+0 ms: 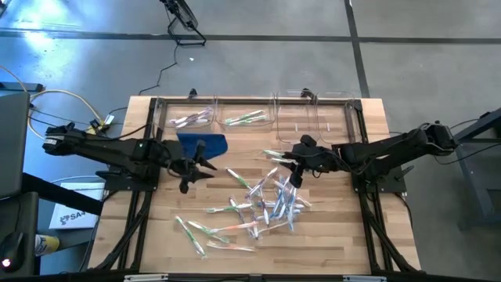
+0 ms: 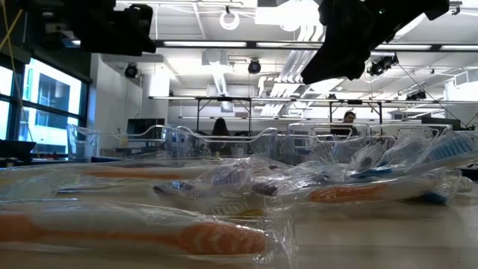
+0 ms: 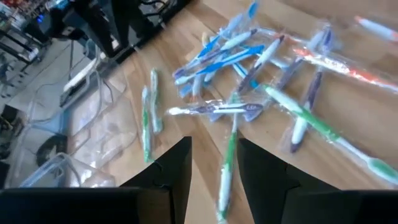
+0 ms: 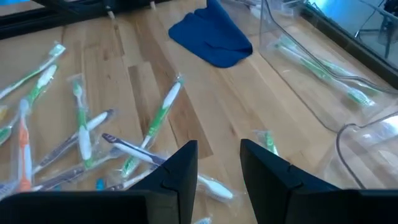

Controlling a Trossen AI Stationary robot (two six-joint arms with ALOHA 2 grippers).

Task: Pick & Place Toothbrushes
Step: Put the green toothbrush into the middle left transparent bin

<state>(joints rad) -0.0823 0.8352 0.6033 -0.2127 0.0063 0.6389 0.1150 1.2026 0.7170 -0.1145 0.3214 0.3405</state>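
Bench: a pale wooden-plank bench (image 1: 329, 235) with a dark frame, both dark arms reaching in from its two short sides.

Toothbrushes: a loose heap of thin wrapped toothbrushes (image 1: 270, 202) with green, blue, pink, orange and whitish handles lies on the middle and near-right part of the bench (the clear wrapping glints in the low view); a few stragglers (image 1: 192, 233) lie apart toward the near-left corner.

Bins: a row of clear plastic bins (image 1: 309, 119) stands along the far edge; the two toward the left already hold a few toothbrushes, whitish-pink ones (image 1: 192, 120) in one and green ones (image 1: 244, 118) in the next.

Cloth: a crumpled blue cloth (image 1: 205, 143) lies just in front of the left bins, near the far-left part of the bench.

Left pincer: the left pincer (image 1: 188, 168) hovers over bare wood beside the cloth, left of the heap; its wrist view shows the fingers (image 3: 177, 171) parted, released, with nothing between them and a green toothbrush (image 3: 229, 163) lying on the bench below the gap.

Right pincer: the right pincer (image 1: 296, 174) hangs over the far-right edge of the heap; its fingers (image 4: 180, 168) stand apart with the white end of a toothbrush on the bench showing between them, gripping nothing.
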